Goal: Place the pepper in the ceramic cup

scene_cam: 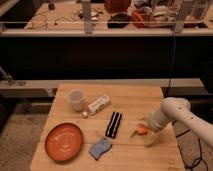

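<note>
In the camera view, the only one, a wooden table (135, 97) stands below a dark bench full of clutter. The robot arm (187, 117) comes in from the right side, and the gripper (148, 131) is low at the right part of the table, just at the pepper (141, 131). The pepper appears there as a small orange shape with a thin end pointing to the left. The claw is open and does not yet hold the pepper, though this part is blurred.

The ceramic cup (76, 99) stands upright near the far left corner, well apart from the pepper. Between them lie a white tube-shaped bottle (98, 105) and a black flat object (114, 124). An orange plate (64, 142) and a blue sponge (100, 147) are at the front left.

The pepper is probably light and a little soft, with smooth skin that can slip between two fingers. A grip across the thick middle of its body, not the thin tip or the stem, seems safest, and the force should be gentle. The cup's mouth is small and the cup is likely breakable and easy to push over, so the pepper should go in from above, thin end down.
</note>
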Robot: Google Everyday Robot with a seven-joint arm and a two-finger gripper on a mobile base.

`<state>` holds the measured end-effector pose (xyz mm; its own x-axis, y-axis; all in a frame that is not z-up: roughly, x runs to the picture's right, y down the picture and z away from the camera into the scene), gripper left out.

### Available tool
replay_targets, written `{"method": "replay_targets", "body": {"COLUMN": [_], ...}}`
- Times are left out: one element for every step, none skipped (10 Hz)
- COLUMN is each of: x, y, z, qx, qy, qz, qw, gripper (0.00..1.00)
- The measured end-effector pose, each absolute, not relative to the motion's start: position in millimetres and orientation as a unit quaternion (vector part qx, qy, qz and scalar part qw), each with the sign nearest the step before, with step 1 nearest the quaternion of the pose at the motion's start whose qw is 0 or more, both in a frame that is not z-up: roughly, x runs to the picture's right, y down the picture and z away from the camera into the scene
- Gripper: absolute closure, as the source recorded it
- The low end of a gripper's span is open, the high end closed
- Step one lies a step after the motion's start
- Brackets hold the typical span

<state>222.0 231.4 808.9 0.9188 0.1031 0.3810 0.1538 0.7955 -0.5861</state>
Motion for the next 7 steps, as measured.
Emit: {"method": "replay_targets", "body": {"x": [220.7,220.4,221.8,221.6,221.5,221.4,222.5], "y": [231.6,231.5,234.1,235.1,236.1,237.9,239.1], "z": [810.1,811.6,813.8,815.9,818.8,821.6,822.9], "qx": [-0.321,-0.323,-0.338,-0.35,-0.366,-0.385,-0.393], "qy": [-0.197,-0.195,-0.194,-0.196,-0.2,-0.203,-0.209], "qz": [-0.019,-0.02,-0.02,-0.022,-0.025,-0.03,-0.033], "qw": [0.926,0.926,0.921,0.916,0.909,0.9,0.895], "gripper": [0.39,0.43,0.57,0.65,0.73,0.83,0.94]}}
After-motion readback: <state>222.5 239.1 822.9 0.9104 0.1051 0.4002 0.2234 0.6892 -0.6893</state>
